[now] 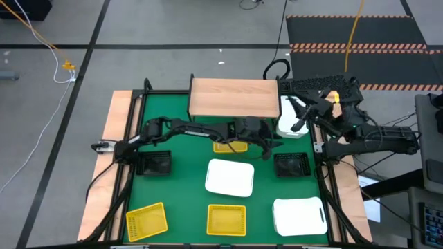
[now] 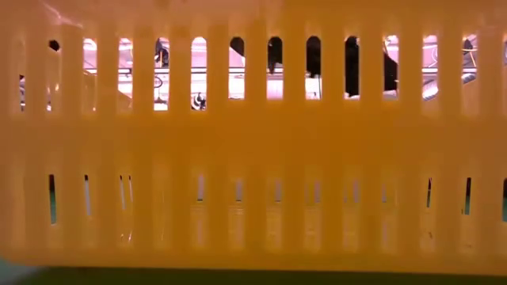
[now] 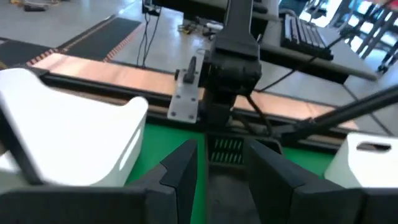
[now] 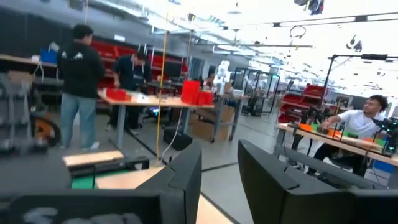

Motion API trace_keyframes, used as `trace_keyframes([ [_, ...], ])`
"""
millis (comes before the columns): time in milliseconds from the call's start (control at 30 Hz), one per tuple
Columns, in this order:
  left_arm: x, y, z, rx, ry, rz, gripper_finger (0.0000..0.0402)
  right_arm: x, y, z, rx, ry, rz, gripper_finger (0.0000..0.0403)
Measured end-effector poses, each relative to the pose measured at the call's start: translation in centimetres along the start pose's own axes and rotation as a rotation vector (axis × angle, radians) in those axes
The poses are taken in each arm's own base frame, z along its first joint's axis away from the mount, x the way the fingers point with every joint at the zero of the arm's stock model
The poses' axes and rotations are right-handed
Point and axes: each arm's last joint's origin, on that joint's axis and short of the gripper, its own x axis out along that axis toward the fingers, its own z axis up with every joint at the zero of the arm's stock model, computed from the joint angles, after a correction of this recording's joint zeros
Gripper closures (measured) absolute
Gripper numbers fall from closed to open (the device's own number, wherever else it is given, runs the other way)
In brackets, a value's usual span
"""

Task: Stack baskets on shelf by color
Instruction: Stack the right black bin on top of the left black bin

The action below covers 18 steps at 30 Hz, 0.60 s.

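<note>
Nearest me, two yellow baskets [image 1: 226,219] and a white basket [image 1: 298,216] sit along the front edge. My left gripper [image 1: 271,146] hangs open and empty mid-table beside a black basket [image 1: 291,164]. Beyond stands the shelf [image 1: 234,97]; my right gripper [image 1: 299,111] waits open beside it.

Robotics lab/workshop: benches [image 4: 155,99] w/ red bins [image 4: 198,92], people [image 4: 79,81] working, hazard-taped floor [image 1: 360,47], cables.

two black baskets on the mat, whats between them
In the high view, between the left black basket and the right black basket lies bare green mat, then a white basket's upper edge.
</note>
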Motion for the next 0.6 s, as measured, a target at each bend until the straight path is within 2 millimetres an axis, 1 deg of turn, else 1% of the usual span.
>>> trace_keyframes([
  [67,1.1,-0.1,-0.4,-0.008,0.013,-0.003,0.027,-0.1,0.0,-0.1,-0.003,0.008,0.002,0.0302],
  [167,3.1,-0.4,-1.7,-0.028,0.064,-0.006,0.027,0.0,0.1,-0.3,-0.002,0.029,0.009,0.0302],
  [267,4.4,-0.6,-2.5,-0.033,0.115,-0.006,0.027,0.2,0.4,-0.6,-0.014,0.047,0.015,0.0302],
  [433,5.2,-1.3,-3.5,-0.012,0.187,-0.004,0.027,0.6,0.8,-0.9,-0.034,0.075,0.023,0.0302],
  [600,5.1,-1.0,-4.4,0.046,0.271,0.09,0.027,1.0,1.1,-1.2,-0.048,0.091,0.028,0.0302],
])
